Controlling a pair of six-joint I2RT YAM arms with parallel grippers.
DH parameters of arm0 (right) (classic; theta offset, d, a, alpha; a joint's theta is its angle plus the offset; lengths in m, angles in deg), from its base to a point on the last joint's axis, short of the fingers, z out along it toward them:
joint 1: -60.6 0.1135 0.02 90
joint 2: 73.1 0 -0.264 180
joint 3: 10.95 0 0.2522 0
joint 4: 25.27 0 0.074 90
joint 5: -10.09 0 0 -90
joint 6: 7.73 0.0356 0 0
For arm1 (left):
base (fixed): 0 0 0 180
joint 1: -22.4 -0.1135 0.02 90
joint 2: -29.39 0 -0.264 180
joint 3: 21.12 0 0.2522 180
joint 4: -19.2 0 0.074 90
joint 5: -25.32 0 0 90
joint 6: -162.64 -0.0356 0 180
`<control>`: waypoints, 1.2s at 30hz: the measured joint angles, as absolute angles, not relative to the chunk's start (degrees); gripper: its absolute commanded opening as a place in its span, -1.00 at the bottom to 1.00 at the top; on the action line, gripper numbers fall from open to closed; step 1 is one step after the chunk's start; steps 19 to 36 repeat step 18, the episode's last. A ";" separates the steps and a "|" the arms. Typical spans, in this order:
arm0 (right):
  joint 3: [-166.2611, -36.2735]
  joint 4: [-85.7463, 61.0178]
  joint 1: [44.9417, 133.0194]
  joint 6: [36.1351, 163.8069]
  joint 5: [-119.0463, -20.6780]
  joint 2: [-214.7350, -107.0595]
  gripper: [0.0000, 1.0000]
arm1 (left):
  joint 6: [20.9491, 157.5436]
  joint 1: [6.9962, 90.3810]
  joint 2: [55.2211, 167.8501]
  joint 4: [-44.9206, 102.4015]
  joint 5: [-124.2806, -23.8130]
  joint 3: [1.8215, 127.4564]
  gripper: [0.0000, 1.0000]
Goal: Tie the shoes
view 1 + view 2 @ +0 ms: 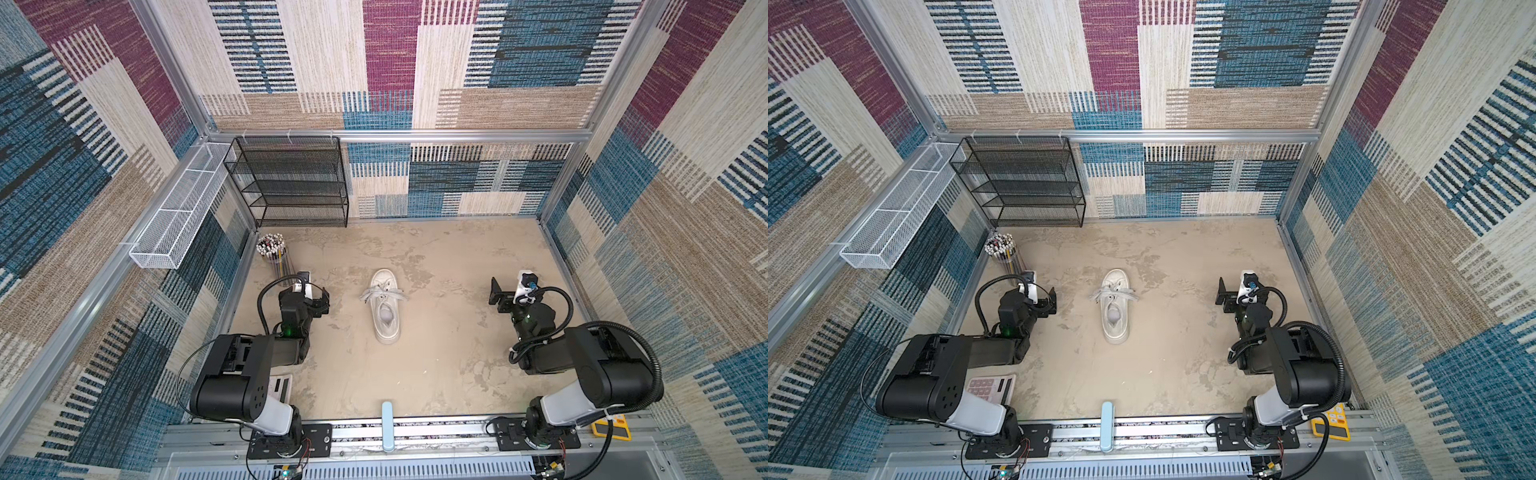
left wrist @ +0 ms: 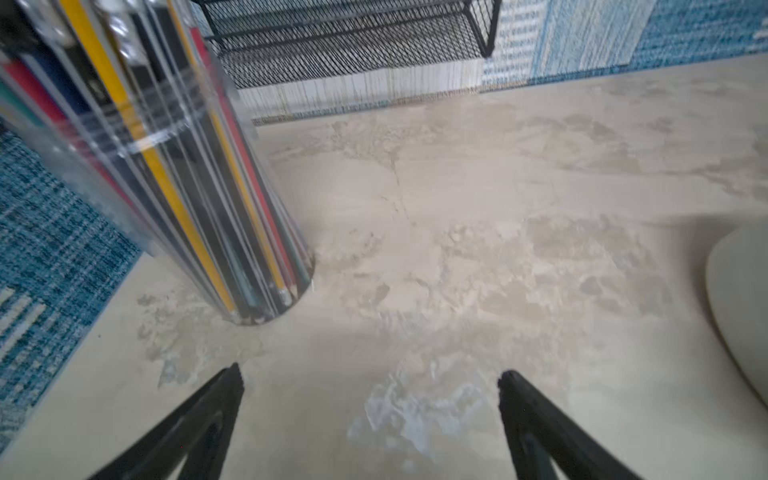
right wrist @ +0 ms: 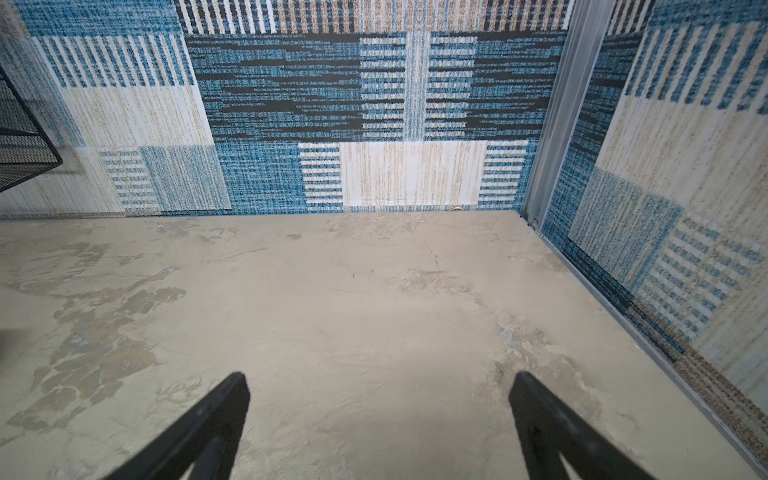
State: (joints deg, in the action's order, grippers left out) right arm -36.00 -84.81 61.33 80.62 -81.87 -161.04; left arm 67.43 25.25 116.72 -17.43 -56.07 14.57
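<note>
The sneaker (image 1: 385, 309) lies with laces (image 1: 384, 294) splayed loose; left gripper (image 2: 371, 374) and right gripper (image 3: 379, 376) hang well apart from it on either side, jaws spread, empty. Flat laces may slip a pinch, and the pencil cup (image 1: 274, 253) far left of the sneaker could topple

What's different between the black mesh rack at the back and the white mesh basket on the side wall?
The rack is black, the basket white. The rack stacks several shelves; the basket is one long narrow trough split into compartments. The rack sits against the back wall, the basket along the left wall. Both are wire mesh.
</note>
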 measured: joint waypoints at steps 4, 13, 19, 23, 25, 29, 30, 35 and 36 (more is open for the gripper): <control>-36.00 -84.68 61.26 80.62 -81.83 -161.04 0.99 | 68.21 24.40 116.85 -15.66 -58.79 15.51 0.97; -36.27 -84.44 61.24 80.62 -81.46 -161.17 1.00 | 68.50 24.03 117.03 -14.74 -60.42 15.73 0.97; -37.05 -83.63 59.78 80.66 -79.36 -161.26 0.99 | 68.69 23.96 117.05 -14.59 -60.56 15.80 0.97; -37.05 -83.63 59.78 80.66 -79.36 -161.26 0.99 | 68.69 23.96 117.05 -14.59 -60.56 15.80 0.97; -37.05 -83.63 59.78 80.66 -79.36 -161.26 0.99 | 68.69 23.96 117.05 -14.59 -60.56 15.80 0.97; -37.05 -83.63 59.78 80.66 -79.36 -161.26 0.99 | 68.69 23.96 117.05 -14.59 -60.56 15.80 0.97; -37.05 -83.63 59.78 80.66 -79.36 -161.26 0.99 | 68.69 23.96 117.05 -14.59 -60.56 15.80 0.97; -37.05 -83.63 59.78 80.66 -79.36 -161.26 0.99 | 68.69 23.96 117.05 -14.59 -60.56 15.80 0.97; -37.05 -83.63 59.78 80.66 -79.36 -161.26 0.99 | 68.69 23.96 117.05 -14.59 -60.56 15.80 0.97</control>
